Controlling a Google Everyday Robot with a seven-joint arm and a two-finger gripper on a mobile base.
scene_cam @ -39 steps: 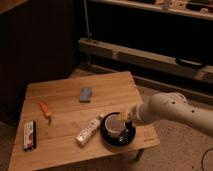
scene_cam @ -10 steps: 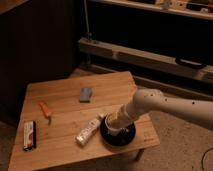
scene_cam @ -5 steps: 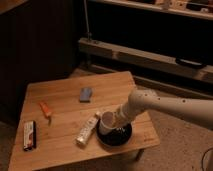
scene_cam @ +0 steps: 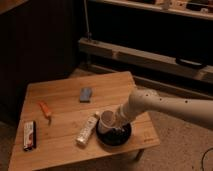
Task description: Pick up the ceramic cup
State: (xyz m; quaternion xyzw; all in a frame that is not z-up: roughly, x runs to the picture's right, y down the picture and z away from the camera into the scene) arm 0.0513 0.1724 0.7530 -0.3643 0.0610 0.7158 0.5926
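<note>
Reaching in from the table's right edge, the gripper (scene_cam: 113, 123) sits against the ceramic cup (scene_cam: 106, 121) near the front-right corner; whether its jaws are apart or clamped on the cup cannot be told. The cup is small, round and cream-white, with its wide circular rim facing up. It rests at the left rim of the black plate (scene_cam: 118, 138), a flat round glossy disc wider than the cup. The smooth white cylindrical arm (scene_cam: 165, 106) extends past the right edge.

Just left of the cup and plate lies a slim white bottle (scene_cam: 87, 129) on its side. A flat blue-grey rectangular object (scene_cam: 86, 94) lies near the table centre. A small orange object (scene_cam: 45, 109) lies toward the left edge. A dark rectangular packet (scene_cam: 29, 135) lies at the front-left corner. The table (scene_cam: 59, 99) is pale wood with visible plank seams.
</note>
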